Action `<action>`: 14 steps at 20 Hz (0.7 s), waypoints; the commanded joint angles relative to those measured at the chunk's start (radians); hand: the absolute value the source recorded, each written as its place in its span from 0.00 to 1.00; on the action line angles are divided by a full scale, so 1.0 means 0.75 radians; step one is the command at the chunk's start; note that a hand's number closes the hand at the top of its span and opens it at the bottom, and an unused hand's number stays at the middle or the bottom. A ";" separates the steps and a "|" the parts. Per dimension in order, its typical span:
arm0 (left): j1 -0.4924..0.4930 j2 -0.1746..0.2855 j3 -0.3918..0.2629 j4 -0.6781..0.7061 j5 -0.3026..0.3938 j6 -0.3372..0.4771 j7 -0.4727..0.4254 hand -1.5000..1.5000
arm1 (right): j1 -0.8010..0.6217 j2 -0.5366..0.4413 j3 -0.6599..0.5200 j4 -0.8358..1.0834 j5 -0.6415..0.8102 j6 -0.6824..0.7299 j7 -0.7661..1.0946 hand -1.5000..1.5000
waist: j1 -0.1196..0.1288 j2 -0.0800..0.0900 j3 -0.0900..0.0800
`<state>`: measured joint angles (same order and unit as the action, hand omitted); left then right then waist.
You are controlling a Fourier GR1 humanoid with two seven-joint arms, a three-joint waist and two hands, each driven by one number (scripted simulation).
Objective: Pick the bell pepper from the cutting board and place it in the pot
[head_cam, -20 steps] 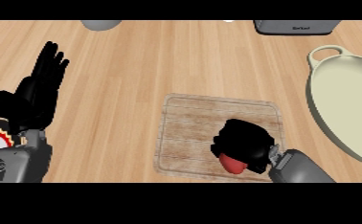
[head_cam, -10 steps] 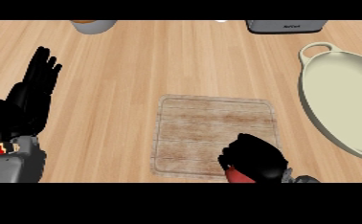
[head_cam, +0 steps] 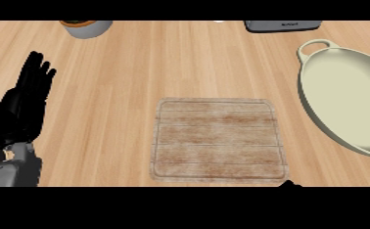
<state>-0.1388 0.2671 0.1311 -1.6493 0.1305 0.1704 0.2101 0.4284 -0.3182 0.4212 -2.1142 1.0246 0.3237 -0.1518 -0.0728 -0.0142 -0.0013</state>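
Black left hand (head_cam: 22, 110), long slim fingers (head_cam: 37, 74); grey boxy forearm (head_cam: 18, 169). Of right hand (head_cam: 291, 184), black sliver only.

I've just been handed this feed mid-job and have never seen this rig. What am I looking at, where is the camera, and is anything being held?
This is a single camera in the robot's head, looking steeply down at a wooden counter. The robot is a humanoid, and only its arms can show, coming in from the bottom edge. The black shape at the left is its left hand, open with fingers up, resting and holding nothing. The small black tip at the bottom edge is probably the right hand. Too little of it shows to tell whether it holds anything. On the counter are a cutting board in the middle, a cream pot at the right edge, a grey container at top left and a dark appliance at the top. No bell pepper shows in this view.
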 commanded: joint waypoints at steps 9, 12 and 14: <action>0.020 -0.007 -0.026 -0.046 -0.005 -0.017 0.017 0.50 | 0.258 0.241 -0.385 -0.595 -0.370 -0.238 0.089 1.00 | 0.044 0.008 0.002; -0.046 -0.038 -0.047 0.002 -0.032 0.017 0.021 0.50 | 0.212 0.251 -0.545 -0.590 -0.420 -0.245 0.084 1.00 | 0.043 0.014 0.003; 0.001 -0.017 -0.037 -0.053 -0.011 -0.011 0.030 0.50 | 0.201 0.261 -0.612 -0.653 -0.458 -0.183 0.145 1.00 | 0.054 0.009 0.001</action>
<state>-0.1537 0.2549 0.1082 -1.6720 0.1211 0.1701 0.2340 0.5338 -0.1311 0.0800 -2.3554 0.8936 0.1184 -0.1127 -0.0415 -0.0066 0.0002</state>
